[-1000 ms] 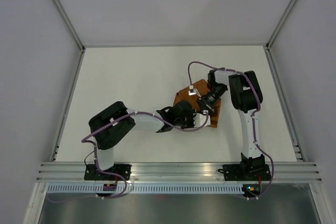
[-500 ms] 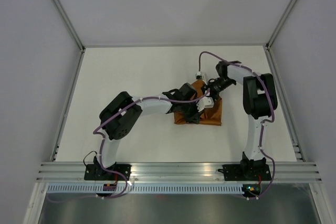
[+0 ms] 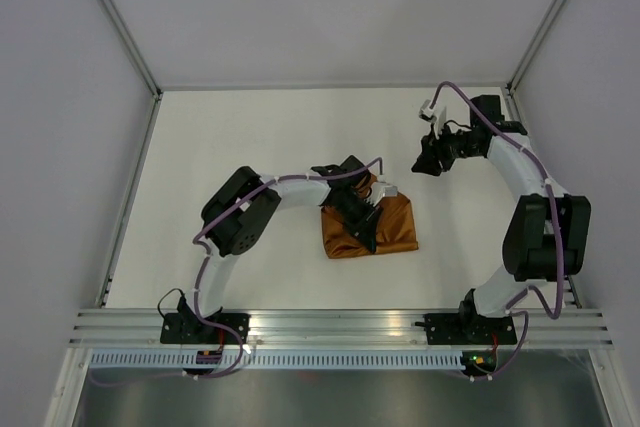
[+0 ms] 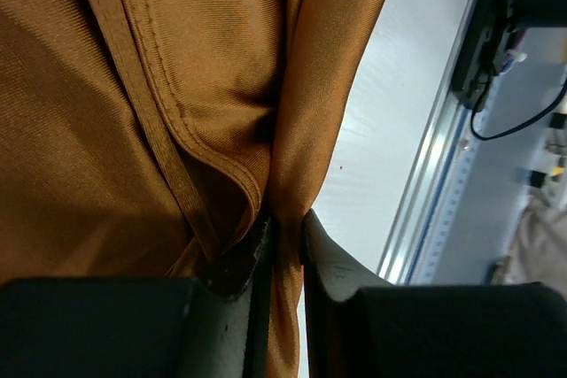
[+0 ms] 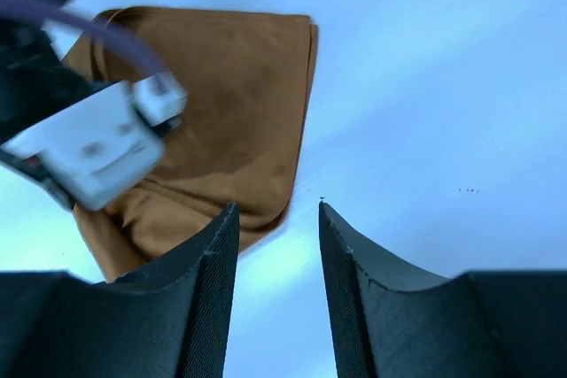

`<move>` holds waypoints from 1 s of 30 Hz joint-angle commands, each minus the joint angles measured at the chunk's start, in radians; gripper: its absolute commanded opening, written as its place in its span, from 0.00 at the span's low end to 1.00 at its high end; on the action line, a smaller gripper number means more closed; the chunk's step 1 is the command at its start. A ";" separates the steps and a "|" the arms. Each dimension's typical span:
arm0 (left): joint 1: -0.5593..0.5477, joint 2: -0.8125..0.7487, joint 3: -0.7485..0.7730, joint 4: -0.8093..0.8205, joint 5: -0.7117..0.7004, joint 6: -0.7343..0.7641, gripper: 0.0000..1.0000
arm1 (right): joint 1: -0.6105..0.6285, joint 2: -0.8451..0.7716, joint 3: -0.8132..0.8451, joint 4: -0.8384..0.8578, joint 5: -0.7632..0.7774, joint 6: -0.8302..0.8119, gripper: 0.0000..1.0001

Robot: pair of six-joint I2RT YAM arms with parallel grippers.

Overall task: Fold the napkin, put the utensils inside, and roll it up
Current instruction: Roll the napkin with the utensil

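The rust-orange napkin [image 3: 390, 227] lies folded and rumpled on the white table, right of centre. My left gripper [image 3: 362, 215] sits on its left part, shut on a pinched fold of the napkin [image 4: 285, 245]; the cloth [image 4: 133, 112] fills most of the left wrist view. My right gripper [image 3: 428, 160] hovers up and to the right of the napkin, apart from it, open with nothing between its fingers [image 5: 213, 263]. In the right wrist view the napkin [image 5: 239, 104] lies beyond the fingertips, with the left arm's wrist camera [image 5: 93, 143] over it. The utensils are out of view.
A metal rail [image 3: 340, 325] runs along the near table edge by both arm bases. Grey walls [image 3: 60, 97] and frame posts close in the table on the left, right and back.
My right gripper has let go of the napkin, opened and drawn back up and to the right. My left gripper has moved with the cloth; the napkin now lies lower and flatter.
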 commanded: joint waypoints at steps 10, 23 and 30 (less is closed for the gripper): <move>0.071 0.165 0.098 -0.166 0.132 -0.222 0.02 | 0.205 -0.330 -0.331 -0.138 0.049 -0.330 0.45; 0.100 0.219 0.128 -0.178 0.154 -0.206 0.02 | 0.489 -0.475 -0.633 0.195 0.269 -0.210 0.53; 0.103 0.231 0.136 -0.186 0.166 -0.198 0.02 | 0.620 -0.475 -0.730 0.388 0.401 -0.173 0.55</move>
